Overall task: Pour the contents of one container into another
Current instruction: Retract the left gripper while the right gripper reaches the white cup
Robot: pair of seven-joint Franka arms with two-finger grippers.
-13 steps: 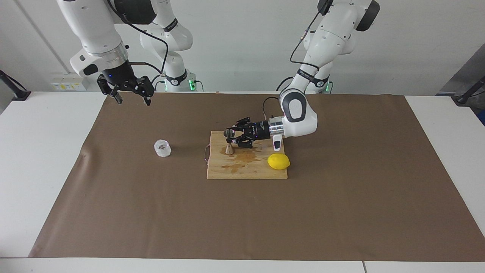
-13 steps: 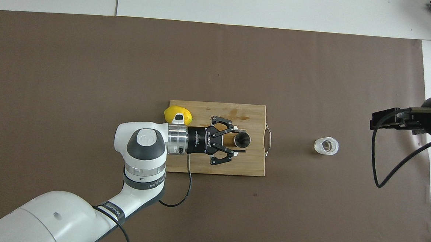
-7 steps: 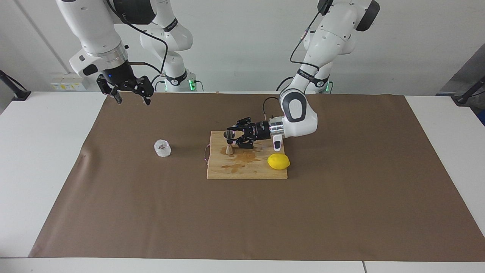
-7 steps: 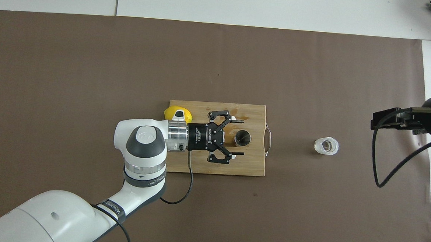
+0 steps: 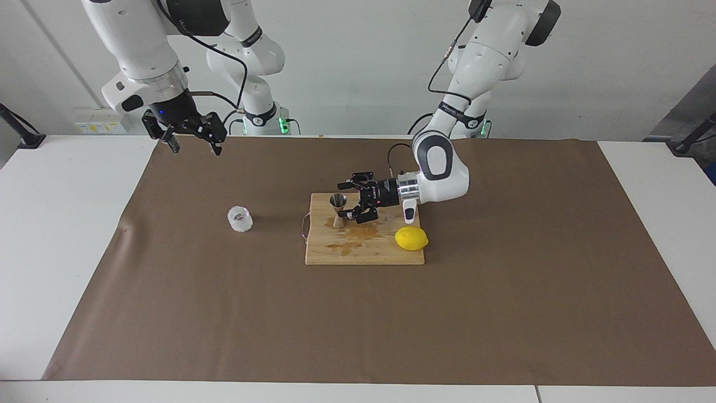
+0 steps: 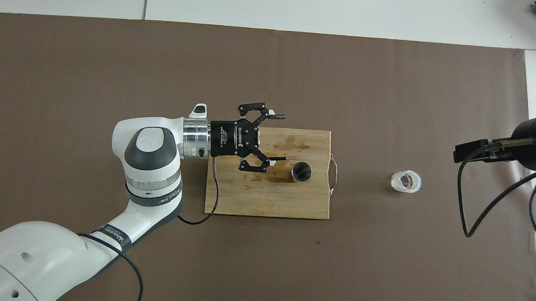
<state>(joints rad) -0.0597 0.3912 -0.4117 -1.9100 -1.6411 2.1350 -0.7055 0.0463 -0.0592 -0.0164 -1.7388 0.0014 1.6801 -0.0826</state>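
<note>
The left gripper has just let go of the jigger: a second ago its jaws were half closed around the jigger, and now they stand wide apart, holding nothing, drawn back toward the left arm's end of the cutting board and lifted a little above it. In the overhead view the left gripper sits at about ten o'clock from the jigger, with one fingertip reaching over the board's farther edge and the other pointing at the jigger from just beside it, no contact showing. The jigger stands upright on the cutting board, near the end with the metal handle, next to a wet stain in the wood. The glass cup rests upright on the brown mat that covers the desk, well apart from the board at about three o'clock of the jigger in the overhead view, where the glass cup lies toward the right arm's end. The right gripper waits high in the air over the mat's corner near its own base, jaws spread and empty. A lemon lies on the board's corner toward the left arm. I judge that the release marks the jigger as set in place as the receiving vessel; the pour itself is not yet begun, since the cup is untouched, and the next move would call for one arm to fetch that cup and tip it over the jigger's narrow mouth.
</note>
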